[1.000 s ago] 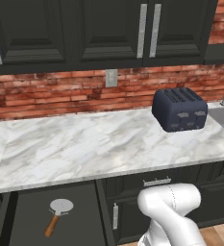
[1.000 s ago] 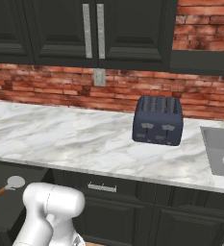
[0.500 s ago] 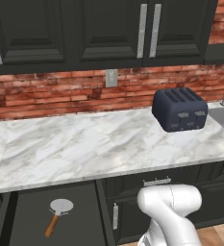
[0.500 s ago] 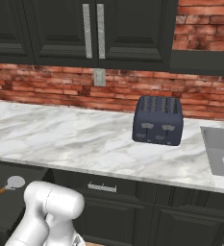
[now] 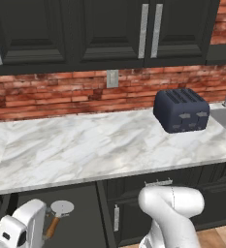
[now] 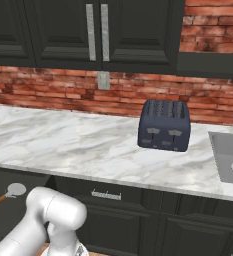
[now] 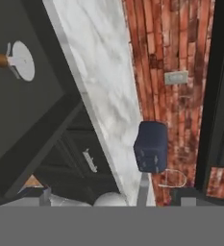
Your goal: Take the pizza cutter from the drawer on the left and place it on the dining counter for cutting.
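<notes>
The drawer point(image 5: 83, 213) stands pulled out under the marble worktop, its dark inside bare except for the pizza cutter point(image 5: 60, 210). The cutter lies flat, silver wheel toward the wall and orange-brown handle toward the front. It also shows at the left edge of the right base view as the pizza cutter point(image 6: 13, 191), and at the upper left of the hand view as the pizza cutter point(image 7: 21, 60) in the drawer point(image 7: 22, 113). My gripper point(image 7: 109, 198) is open, fingers far apart and nothing between them. Its white hand point(image 5: 18, 230) hangs just left of the cutter's handle. The dining counter is out of view.
A dark blue toaster point(image 5: 181, 110) sits on the marble worktop point(image 5: 85, 150) toward the right, with a sink point(image 6: 230, 162) beyond it. A closed drawer with a silver bar handle point(image 5: 158, 183) is right of the open one. Black wall cabinets point(image 5: 109, 29) hang above the brick wall.
The white hand has come into the lower left of the left base view, beside the cutter. The cutter and drawer have not moved, and the gripper stays open.
</notes>
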